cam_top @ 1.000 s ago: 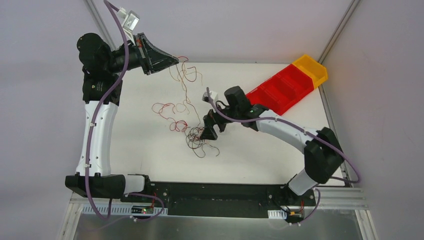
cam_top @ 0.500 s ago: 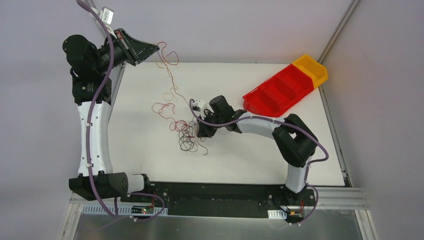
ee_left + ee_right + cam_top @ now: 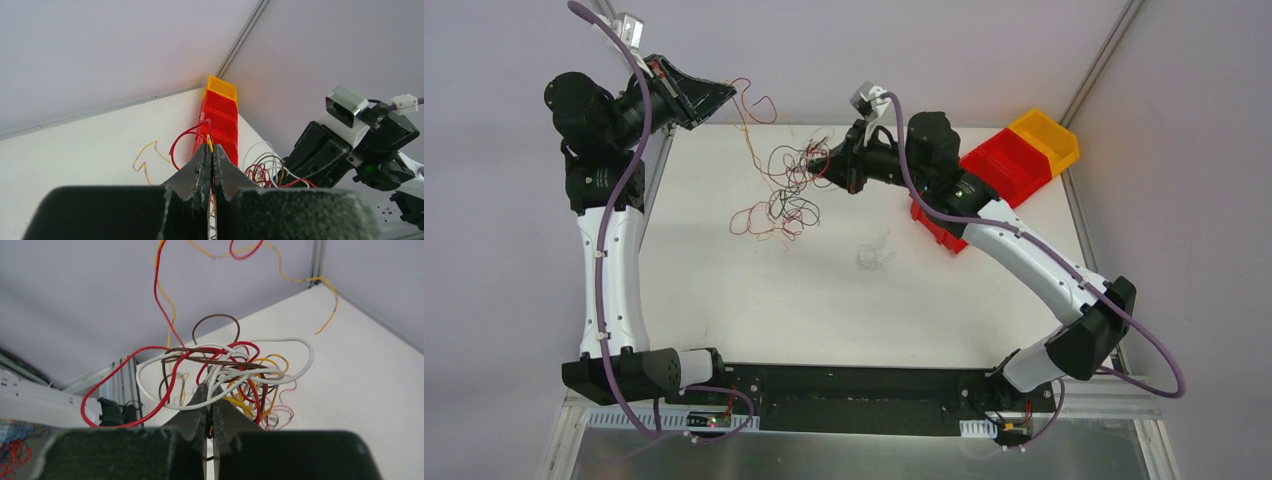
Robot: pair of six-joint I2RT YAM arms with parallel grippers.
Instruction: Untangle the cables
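Left gripper [image 3: 727,93] shut on red and yellow strands above the table's [image 3: 944,300] far-left corner; right gripper [image 3: 814,163] clamped on the raised knot. Cables [image 3: 786,190] strung between them, lower loops trailing toward the table, mostly snarled: untangling barely begun

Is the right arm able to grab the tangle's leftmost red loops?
Probably not yet: the right gripper is shut on the cables and must release first; nothing else blocks the red loops.

multicoloured cables [image 3: 790,183], tangled, apparently partly airborne
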